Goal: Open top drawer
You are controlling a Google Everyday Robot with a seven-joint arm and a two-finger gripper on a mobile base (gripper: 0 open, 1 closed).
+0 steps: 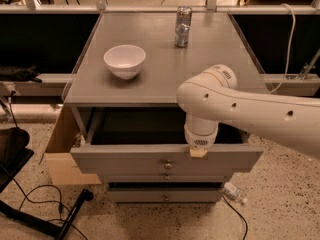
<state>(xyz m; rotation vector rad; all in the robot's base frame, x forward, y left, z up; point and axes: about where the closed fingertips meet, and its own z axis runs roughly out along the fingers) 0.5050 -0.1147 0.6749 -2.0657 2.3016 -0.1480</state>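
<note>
The top drawer (125,159) is a grey wooden drawer pulled well out from under the grey cabinet top (165,79). Its dark inside shows behind the front panel. A small round brass knob (168,165) sits at the panel's centre. My gripper (199,152) hangs from the white arm (250,109) straight down at the drawer front's top edge, just right of the knob. Only a tan tip of it shows below the wrist. Two narrower grey drawer fronts (165,196) lie below, shut.
A white bowl (124,61) and a metal can (183,27) stand on the cabinet top. A cardboard box (60,149) leans at the cabinet's left. Cables and a black stand leg (50,219) lie on the speckled floor. A crushed bottle (234,192) lies at lower right.
</note>
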